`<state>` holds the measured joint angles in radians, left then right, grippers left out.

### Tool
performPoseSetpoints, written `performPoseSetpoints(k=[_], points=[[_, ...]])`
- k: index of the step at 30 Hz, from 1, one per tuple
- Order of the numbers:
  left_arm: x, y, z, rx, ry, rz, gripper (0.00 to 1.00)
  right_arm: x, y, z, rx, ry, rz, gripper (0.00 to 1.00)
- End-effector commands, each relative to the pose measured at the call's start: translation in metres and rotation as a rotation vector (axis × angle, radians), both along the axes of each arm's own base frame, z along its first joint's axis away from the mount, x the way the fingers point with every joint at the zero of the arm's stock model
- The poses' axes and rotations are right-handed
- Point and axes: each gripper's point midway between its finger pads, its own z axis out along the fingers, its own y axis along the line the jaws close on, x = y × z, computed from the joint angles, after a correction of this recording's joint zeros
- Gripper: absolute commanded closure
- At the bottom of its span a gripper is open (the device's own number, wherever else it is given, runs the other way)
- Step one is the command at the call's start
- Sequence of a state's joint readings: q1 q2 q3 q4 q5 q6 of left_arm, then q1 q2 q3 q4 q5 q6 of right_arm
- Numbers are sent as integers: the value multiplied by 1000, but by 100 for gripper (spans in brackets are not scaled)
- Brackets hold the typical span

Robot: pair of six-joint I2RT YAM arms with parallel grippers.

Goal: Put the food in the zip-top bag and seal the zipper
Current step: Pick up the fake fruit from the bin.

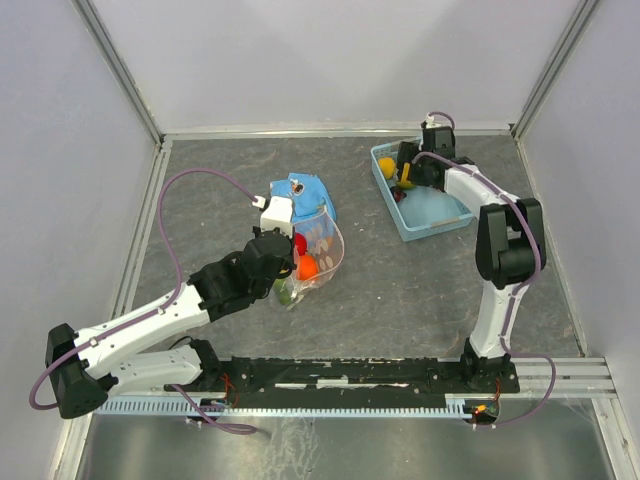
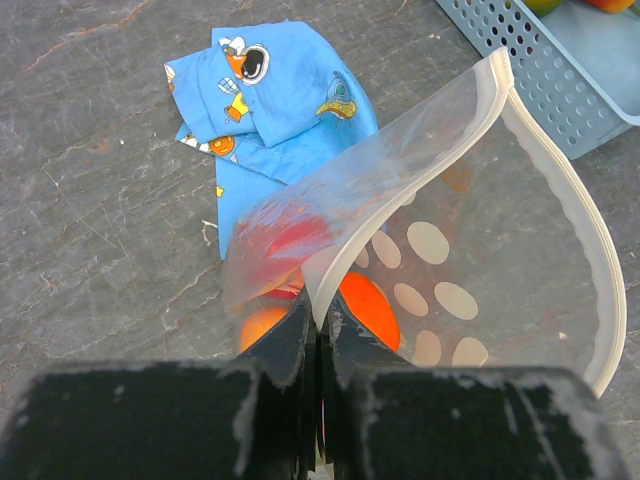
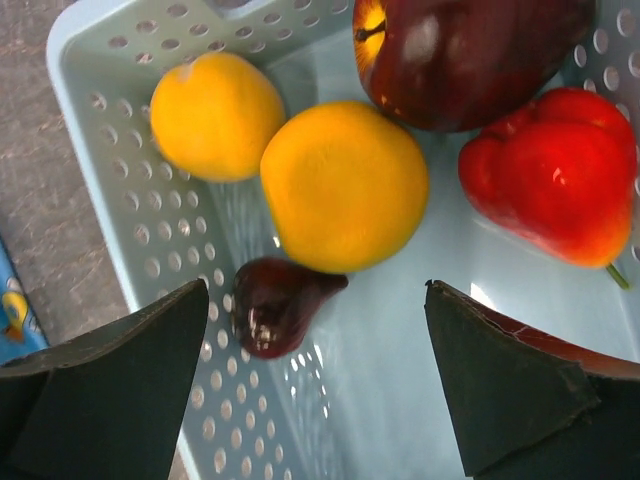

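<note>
The light blue basket point(image 1: 435, 212) sat at the upper right of the overhead view. My right gripper point(image 3: 318, 300) hung over it with fingers spread wide, holding nothing. The zip-top bag point(image 1: 318, 245) lay left of centre in that view, beside a blue patterned cloth point(image 2: 270, 100). My left gripper point(image 2: 318, 320) was pressed together on the bag's near rim, pinching the film so the mouth gaped toward the right of the wrist frame. I judged the bag light, floppy and slick, likely to sag unless held at the rim, its only firm part. An orange fruit point(image 2: 365, 305) and a red one point(image 2: 285, 240) already lay inside.

In the basket, the dark maroon apple point(image 3: 470, 50) at the top of my right wrist frame was the biggest piece. It looked the heaviest and was glossy, so I would take it across its widest girth. The red lobed fruit point(image 3: 550, 175) at right looked shiny and uneven. The round orange fruit point(image 3: 345, 185) at centre seemed matte and easiest to grip. The yellow fruit point(image 3: 215, 115), upper left, sat close to the wall, leaving little finger room. The small maroon piece point(image 3: 275, 305) touched the orange fruit; tapered and slick, it was best held at its fat end.

The zipper point(image 2: 614, 300), a thin white strip, looked stiffer than the film.
</note>
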<state>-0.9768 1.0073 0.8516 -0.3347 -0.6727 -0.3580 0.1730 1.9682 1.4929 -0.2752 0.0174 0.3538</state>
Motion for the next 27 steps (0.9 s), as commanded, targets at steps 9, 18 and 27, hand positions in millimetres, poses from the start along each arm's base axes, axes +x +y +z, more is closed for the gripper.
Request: performPoseSetpoints(k=[9, 18, 27], points=[[7, -4, 21, -41, -60, 11, 97, 66, -4, -15, 0, -60, -80, 2], [8, -6, 19, -36, -55, 4, 97, 63, -8, -41, 3, -11, -87, 7], [7, -7, 20, -46, -55, -7, 97, 46, -13, -20, -10, -44, -66, 28]])
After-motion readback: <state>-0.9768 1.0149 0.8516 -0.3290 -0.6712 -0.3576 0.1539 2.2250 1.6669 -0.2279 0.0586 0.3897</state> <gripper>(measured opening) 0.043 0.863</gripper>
